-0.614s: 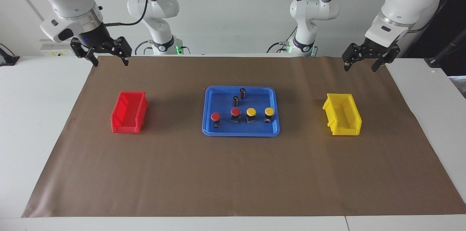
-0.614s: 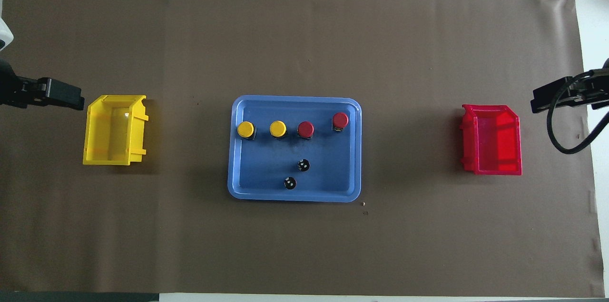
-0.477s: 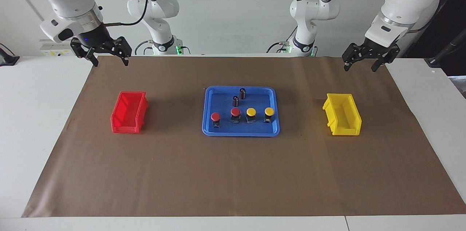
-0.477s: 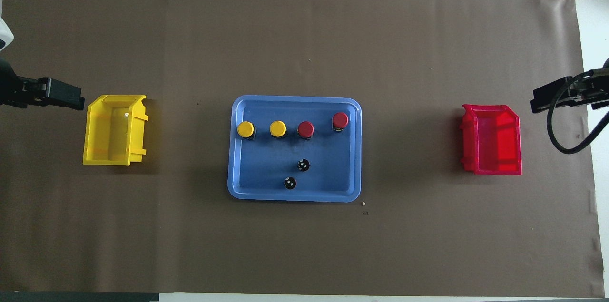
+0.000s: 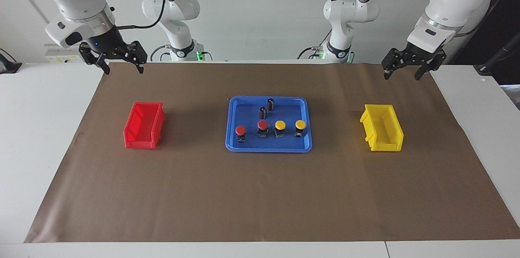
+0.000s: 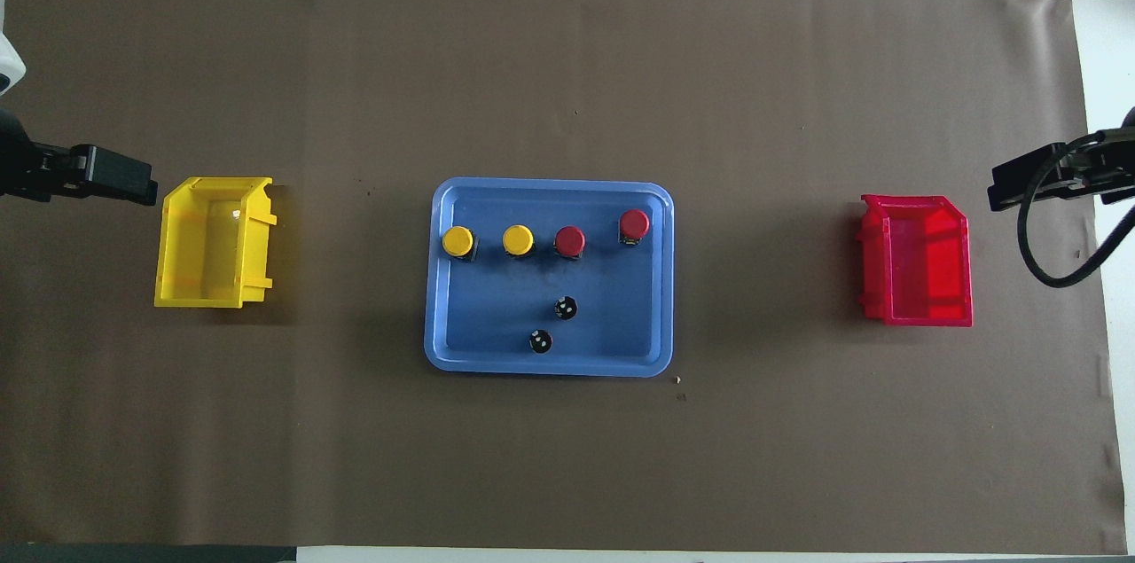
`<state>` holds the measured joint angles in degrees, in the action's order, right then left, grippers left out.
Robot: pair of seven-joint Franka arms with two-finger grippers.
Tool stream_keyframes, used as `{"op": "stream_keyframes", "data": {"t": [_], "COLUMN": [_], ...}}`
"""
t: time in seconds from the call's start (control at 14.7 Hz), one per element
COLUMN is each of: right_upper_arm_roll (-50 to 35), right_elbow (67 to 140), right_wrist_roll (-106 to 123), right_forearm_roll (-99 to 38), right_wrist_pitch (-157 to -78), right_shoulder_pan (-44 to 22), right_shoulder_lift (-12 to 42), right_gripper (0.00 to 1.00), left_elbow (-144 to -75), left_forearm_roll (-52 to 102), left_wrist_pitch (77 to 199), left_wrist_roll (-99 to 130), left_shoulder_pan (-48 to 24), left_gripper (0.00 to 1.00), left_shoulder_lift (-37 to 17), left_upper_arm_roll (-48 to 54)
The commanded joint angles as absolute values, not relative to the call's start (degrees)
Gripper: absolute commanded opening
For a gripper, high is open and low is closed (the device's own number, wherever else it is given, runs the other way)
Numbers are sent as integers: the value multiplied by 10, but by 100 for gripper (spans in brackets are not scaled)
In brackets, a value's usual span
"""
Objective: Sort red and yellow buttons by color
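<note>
- Four buttons, two red (image 5: 241,129) and two yellow (image 5: 300,124), are stood in a row in the blue tray (image 5: 231,144)
- Left gripper (image 5: 402,72) and right gripper (image 5: 121,66) are held raised, jaws apart, empty
- An end button is best approached vertically, fingers straddling its base, neighbours undisturbed

Both arms are glossy white with rounded shells and dark grey joint rings. Each ends in a black claw of skeletal linkage fingers: the left claw (image 5: 400,72), the right claw (image 5: 122,70). Black cables loop along the arms, and green lights show at the arm bases.
</note>
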<state>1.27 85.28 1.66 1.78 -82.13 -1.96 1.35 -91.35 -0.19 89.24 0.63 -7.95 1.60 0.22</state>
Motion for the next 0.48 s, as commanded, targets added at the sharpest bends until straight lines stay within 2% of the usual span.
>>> {"op": "stream_keyframes", "data": {"t": [0.0,0.2,0.41], "right_upper_arm_roll": [7,-5,-30], "right_elbow": [875,856,852], "right_wrist_roll": [25,22,-59], "right_forearm_roll": [24,7,-11], "right_wrist_pitch": [-831,-844,-883], "right_shoulder_pan": [-22,-27,-75], "right_shoulder_lift": [3,19,52], "right_gripper": [100,100,100], "left_elbow": [-936,-936,-936], "left_forearm_roll": [9,8,8], "left_wrist_pitch": [907,907,907], "left_wrist_roll": [-4,-4,-4], "left_shoulder_pan": [-71,-71,-71], "left_gripper": [100,100,100], "left_shoulder_lift": [34,34,34], "left_upper_arm_roll": [5,5,5]}}
